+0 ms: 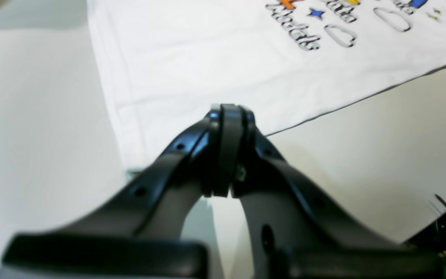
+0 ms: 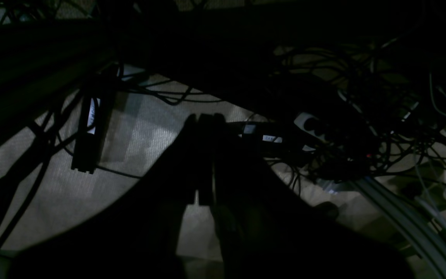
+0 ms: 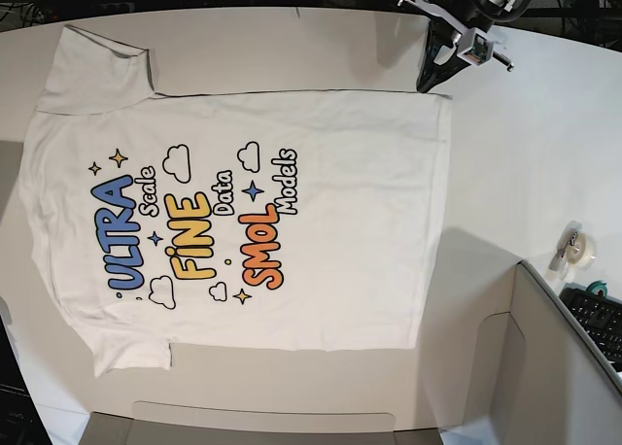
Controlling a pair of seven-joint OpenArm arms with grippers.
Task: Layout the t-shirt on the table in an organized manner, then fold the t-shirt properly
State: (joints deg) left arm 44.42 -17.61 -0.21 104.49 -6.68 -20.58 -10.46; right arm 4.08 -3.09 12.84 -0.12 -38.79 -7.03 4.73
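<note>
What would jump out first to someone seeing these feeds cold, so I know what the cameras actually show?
The t-shirt dominates the base view, spread flat and print-up across the table, its blue, yellow and orange lettering at centre. Next is the left gripper, jaws together, at the shirt's hem corner. The right wrist view is dark: the right gripper shows only as a silhouette, jaws together, over tangled cables.

A roll of tape [image 3: 580,248] lies near a black keyboard [image 3: 599,322]; tangled cables [image 2: 366,97] and a power strip [image 2: 316,130] cover the floor

Lab: tangled cables [image 2: 362,128], keyboard [image 3: 601,321]
</note>
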